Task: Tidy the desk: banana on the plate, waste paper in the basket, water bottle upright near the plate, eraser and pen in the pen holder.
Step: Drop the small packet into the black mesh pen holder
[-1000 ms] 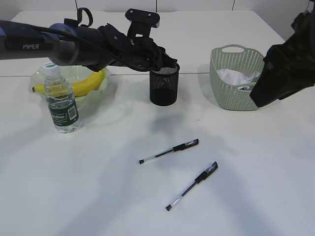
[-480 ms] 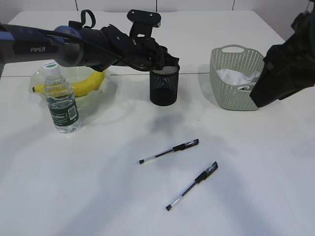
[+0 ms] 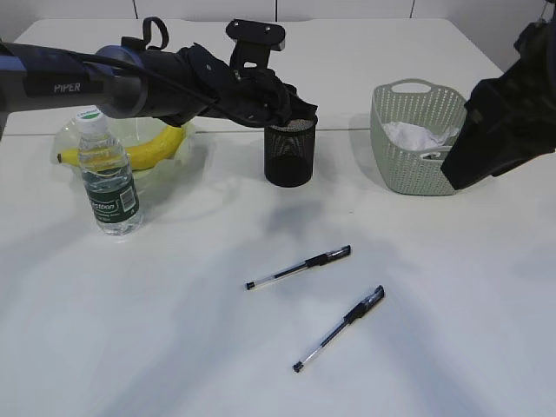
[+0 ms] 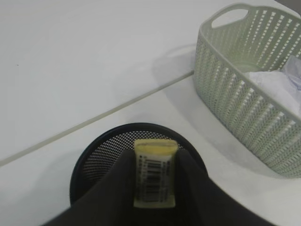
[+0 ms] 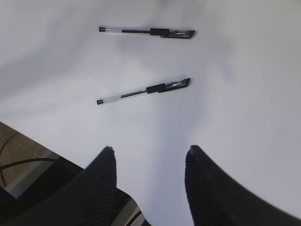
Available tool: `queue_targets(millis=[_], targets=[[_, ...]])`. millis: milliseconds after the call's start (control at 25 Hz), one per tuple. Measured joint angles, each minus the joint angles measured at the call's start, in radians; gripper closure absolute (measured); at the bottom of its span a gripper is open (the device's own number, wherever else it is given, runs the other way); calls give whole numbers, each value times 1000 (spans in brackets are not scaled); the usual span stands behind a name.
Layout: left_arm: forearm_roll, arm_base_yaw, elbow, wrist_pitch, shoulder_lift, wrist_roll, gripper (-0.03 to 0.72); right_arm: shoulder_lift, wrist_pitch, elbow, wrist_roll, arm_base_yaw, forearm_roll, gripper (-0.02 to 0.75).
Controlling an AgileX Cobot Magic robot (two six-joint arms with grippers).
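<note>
White bench [image 3: 417,287] fills the scene, with a seam running across its far half. Going left to right in the exterior view: at about ten o'clock the banana [image 3: 155,148] already lies in the ruffled plate [image 3: 193,149], and the water bottle [image 3: 107,174] stands upright just in front of it. Toward twelve o'clock the pen holder [image 3: 289,153] sits under the left end effector [image 4: 155,179], which is clamped on the eraser [image 4: 155,172], barcode sticker facing the wrist camera. In that view the block hangs over the cup's mouth, nearer the centre than the rim at six o'clock. To release well, I judge the arm should stay where it is, as the block is already over the opening, then part the fingers without sideways drift; a drop from the near edge could clip the wire rim and bounce out. Two pens [image 3: 297,267] [image 3: 340,327] lie near five o'clock on the open bench, apart from each other, waiting their turn. At two o'clock the basket [image 3: 415,139] holds crumpled waste paper [image 3: 415,135]. The right end effector [image 5: 149,157] hangs with fingers apart and empty, above the pens in its own view.
</note>
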Motion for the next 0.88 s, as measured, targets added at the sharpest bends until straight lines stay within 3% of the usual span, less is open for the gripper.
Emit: queue_targets(millis=[880], targets=[[0,0,0,32,0,12,433,0,0,0,0,0,0,381]])
